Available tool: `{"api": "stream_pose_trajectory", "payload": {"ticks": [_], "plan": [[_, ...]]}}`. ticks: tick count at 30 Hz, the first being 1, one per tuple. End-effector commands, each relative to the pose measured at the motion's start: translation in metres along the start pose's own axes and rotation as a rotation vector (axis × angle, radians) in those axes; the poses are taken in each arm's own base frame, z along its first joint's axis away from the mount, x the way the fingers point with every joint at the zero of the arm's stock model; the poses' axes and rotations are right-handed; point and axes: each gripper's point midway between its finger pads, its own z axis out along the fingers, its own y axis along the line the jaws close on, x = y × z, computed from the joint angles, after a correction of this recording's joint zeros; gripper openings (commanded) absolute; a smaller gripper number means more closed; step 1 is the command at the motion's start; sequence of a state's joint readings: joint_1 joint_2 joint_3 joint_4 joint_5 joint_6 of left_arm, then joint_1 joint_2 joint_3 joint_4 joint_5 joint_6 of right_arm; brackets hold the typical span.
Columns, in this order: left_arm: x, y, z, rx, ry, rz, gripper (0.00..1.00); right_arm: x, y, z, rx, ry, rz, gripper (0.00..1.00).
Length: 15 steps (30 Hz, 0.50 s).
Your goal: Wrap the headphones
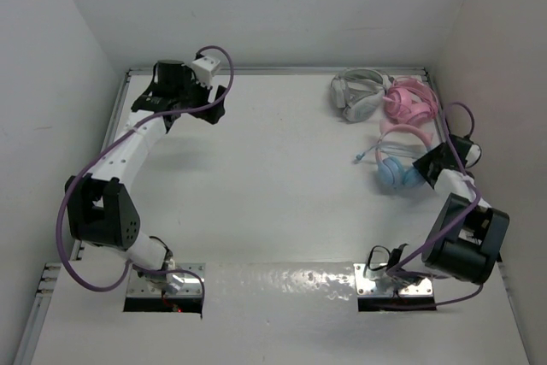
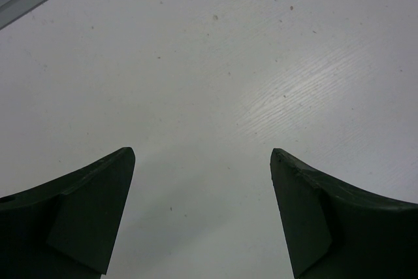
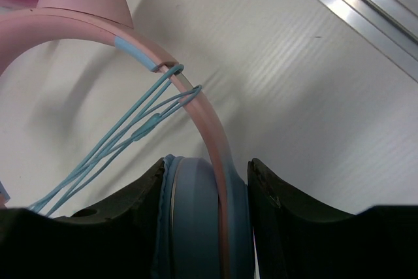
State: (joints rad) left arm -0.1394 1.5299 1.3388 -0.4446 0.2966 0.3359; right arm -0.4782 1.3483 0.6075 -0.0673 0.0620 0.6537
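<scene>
The headphones (image 1: 395,173) lie at the right side of the table, with light blue ear cups and a pink headband (image 1: 402,132). My right gripper (image 1: 425,168) is shut on one blue ear cup (image 3: 196,227), a finger on each side of it (image 3: 206,163). The pink headband (image 3: 85,27) with an ear-like bump arches away from the jaws. Several strands of thin blue cable (image 3: 124,138) loop over the band. A loose cable end (image 1: 360,157) sticks out to the left. My left gripper (image 1: 184,111) hangs open at the far left; nothing lies between its fingers (image 2: 202,153).
Grey-white headphones (image 1: 357,96) and all-pink headphones (image 1: 412,102) lie together at the back right corner, just beyond the held pair. A metal rail (image 3: 366,11) runs along the table's right edge, close to my right gripper. White walls enclose the table.
</scene>
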Motion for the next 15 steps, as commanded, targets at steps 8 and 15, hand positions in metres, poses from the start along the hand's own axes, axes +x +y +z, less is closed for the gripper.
{"api": "stream_pose_trajectory", "payload": {"ticks": [8, 15], "plan": [[-0.002, 0.008, 0.003, -0.009, -0.019, 0.013, 0.82, -0.021, 0.043, 0.01, -0.073, -0.093, -0.015, 0.0], [0.001, 0.008, 0.007, -0.005, -0.013, 0.006, 0.82, -0.061, 0.024, -0.015, -0.058, -0.2, 0.036, 0.0]]}}
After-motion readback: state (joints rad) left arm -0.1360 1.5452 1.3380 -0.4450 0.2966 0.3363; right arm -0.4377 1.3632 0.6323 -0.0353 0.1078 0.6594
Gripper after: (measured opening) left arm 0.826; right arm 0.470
